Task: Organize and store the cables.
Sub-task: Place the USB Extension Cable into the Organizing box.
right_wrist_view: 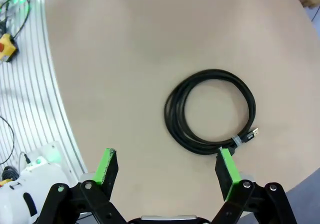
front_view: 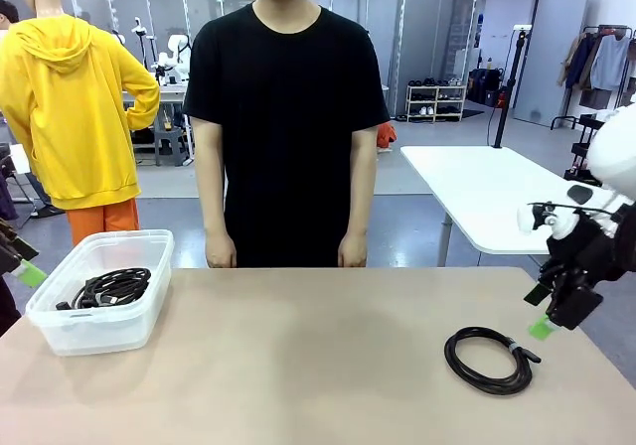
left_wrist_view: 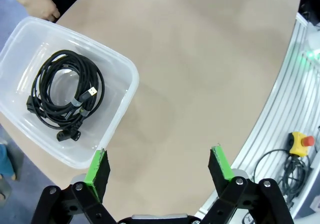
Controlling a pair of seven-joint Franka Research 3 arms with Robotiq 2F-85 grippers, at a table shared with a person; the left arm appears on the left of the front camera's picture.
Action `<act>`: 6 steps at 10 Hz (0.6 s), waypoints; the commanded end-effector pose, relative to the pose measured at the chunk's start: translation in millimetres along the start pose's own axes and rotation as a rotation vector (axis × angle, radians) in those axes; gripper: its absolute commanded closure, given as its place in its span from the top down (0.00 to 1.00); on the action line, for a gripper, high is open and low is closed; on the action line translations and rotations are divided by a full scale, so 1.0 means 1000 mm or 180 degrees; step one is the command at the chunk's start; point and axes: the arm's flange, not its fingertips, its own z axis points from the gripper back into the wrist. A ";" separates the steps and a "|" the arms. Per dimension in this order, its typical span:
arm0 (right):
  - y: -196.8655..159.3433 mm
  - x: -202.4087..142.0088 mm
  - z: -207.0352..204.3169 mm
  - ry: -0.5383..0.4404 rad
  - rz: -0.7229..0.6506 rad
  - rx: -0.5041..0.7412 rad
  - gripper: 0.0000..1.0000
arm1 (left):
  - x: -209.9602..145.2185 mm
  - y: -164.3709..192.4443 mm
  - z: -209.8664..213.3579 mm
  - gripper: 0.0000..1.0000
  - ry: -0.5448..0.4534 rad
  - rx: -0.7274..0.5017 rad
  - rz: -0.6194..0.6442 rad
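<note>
From the front, a person in a black shirt [front_view: 285,117] stands at the far side of my beige bench [front_view: 318,366]. A clear plastic tub [front_view: 99,291] at its left end holds a bundle of coiled black cables [front_view: 111,287]. A single coiled black cable [front_view: 490,360] lies flat on the bench at the right, near my right tool [front_view: 540,327].

Through my left wrist, my left tool [left_wrist_view: 158,169] stands wide open over bare bench, holding nothing, beside the tub with the bundle inside.

Through my right wrist, my right tool stands wide open and empty, the single coil just past its fingertips [right_wrist_view: 226,167].
</note>
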 end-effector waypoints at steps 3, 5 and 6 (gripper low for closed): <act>-0.036 -0.007 -0.005 0.0062 -0.0310 -0.0109 0.99 | 0.003 0.001 0.004 1.00 0.0060 -0.0017 0.0040; -0.032 -0.014 -0.008 0.0102 -0.0244 -0.0126 0.99 | 0.003 0.001 0.004 1.00 0.0060 -0.0017 0.0040; -0.032 -0.014 -0.008 0.0102 -0.0244 -0.0126 0.99 | 0.003 0.001 0.004 1.00 0.0060 -0.0017 0.0040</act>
